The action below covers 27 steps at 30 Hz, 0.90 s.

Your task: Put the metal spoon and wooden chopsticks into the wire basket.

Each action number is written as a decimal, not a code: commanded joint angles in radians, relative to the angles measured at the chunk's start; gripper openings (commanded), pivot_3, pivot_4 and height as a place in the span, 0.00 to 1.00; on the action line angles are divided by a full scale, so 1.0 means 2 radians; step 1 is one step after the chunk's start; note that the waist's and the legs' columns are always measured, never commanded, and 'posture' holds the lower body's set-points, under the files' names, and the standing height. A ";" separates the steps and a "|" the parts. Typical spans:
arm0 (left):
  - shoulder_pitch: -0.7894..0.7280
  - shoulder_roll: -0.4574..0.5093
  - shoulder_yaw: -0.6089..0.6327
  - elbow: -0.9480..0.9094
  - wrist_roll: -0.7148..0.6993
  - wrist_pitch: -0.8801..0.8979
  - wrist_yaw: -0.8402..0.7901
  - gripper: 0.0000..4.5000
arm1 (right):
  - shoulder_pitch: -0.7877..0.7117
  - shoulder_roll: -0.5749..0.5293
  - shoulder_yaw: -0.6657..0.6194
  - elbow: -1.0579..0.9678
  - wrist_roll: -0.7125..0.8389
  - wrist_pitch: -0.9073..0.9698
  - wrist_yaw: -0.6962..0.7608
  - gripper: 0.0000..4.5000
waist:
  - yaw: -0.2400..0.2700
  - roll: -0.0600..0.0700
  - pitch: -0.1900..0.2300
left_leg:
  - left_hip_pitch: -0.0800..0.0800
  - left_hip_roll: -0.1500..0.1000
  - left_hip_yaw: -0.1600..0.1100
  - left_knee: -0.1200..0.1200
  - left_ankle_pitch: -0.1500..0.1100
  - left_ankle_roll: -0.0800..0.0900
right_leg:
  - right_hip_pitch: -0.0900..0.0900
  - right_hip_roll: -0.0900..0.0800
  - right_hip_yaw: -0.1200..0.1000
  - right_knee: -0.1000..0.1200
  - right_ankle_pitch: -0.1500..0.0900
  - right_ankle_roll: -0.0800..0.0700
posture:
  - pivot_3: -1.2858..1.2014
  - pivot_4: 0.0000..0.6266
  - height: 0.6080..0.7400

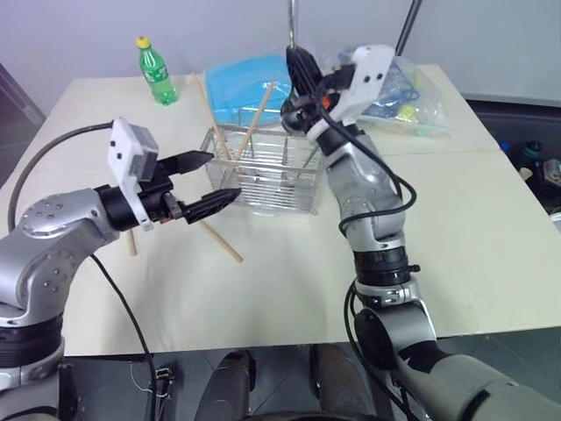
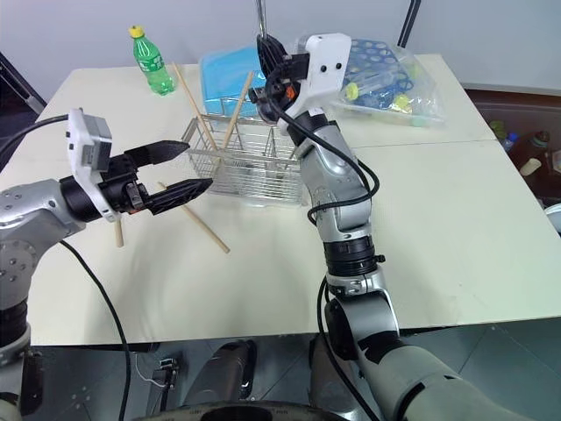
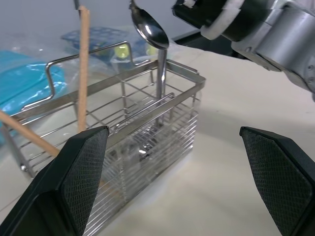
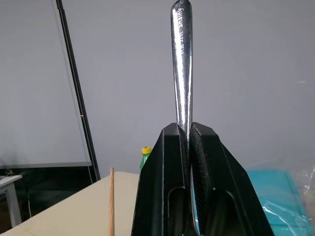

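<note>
Standing by the cream table (image 1: 263,298), I saw the right arm reared up from its elbow over the table's middle, forearm nearly vertical, wrist bent toward the far side. Its right gripper (image 1: 301,68) hung above the far right end of the wire basket (image 1: 263,180), fingers clenched on the metal spoon (image 4: 181,64), whose handle stood straight up past the fingertips. From the left wrist view the spoon's bowl (image 3: 150,29) appeared above the basket, and a metal shaft stood in a far compartment; whether that shaft was the same spoon I could not tell.

The left arm was folded low at the table's left side, forearm level, pointing toward the basket. The left gripper (image 1: 203,180) was released, its two black fingers spread wide and empty, their tips just beside the basket's near left end.

The basket sat mid-table in front of a blue container (image 1: 241,83). Two wooden chopsticks (image 1: 254,118) leaned in it, spreading apart above its rim. Another chopstick (image 1: 219,240) lay on the table near the left gripper. A green bottle (image 1: 155,70) stood at the far left.
</note>
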 commanded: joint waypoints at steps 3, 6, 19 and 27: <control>0.004 -0.017 0.024 -0.018 0.013 -0.019 0.052 1.00 | 0.014 0.007 0.003 -0.026 0.005 0.003 -0.004 0.01 | 0.000 0.000 0.000 | 0.000 0.000 0.000 0.000 0.000 0.000 | 0.000 0.000 0.000 0.000 0.000 0.000 | 0.52 0.24 1.00; 0.007 -0.021 0.022 -0.025 0.010 -0.017 0.063 1.00 | 0.026 0.010 0.007 -0.034 0.005 0.008 -0.005 0.01 | 0.000 0.000 0.000 | 0.000 0.000 0.000 0.000 0.000 0.000 | 0.000 0.000 0.000 0.000 0.000 0.000 | 0.52 0.24 1.00; -0.014 -0.033 0.018 -0.027 -0.002 -0.012 0.095 1.00 | 0.046 0.010 0.013 -0.034 -0.002 0.001 -0.009 0.01 | 0.000 0.000 0.000 | 0.000 0.000 0.000 0.000 0.000 -0.001 | 0.000 0.000 0.000 0.000 0.000 0.000 | 0.52 0.24 1.00; -0.023 -0.030 0.020 -0.020 -0.008 -0.011 0.098 1.00 | 0.050 0.006 0.014 -0.033 -0.013 -0.003 -0.014 0.08 | 0.000 0.000 0.000 | 0.000 0.000 0.000 0.000 0.000 -0.001 | 0.000 0.000 0.000 0.000 0.000 0.000 | 0.52 0.24 1.00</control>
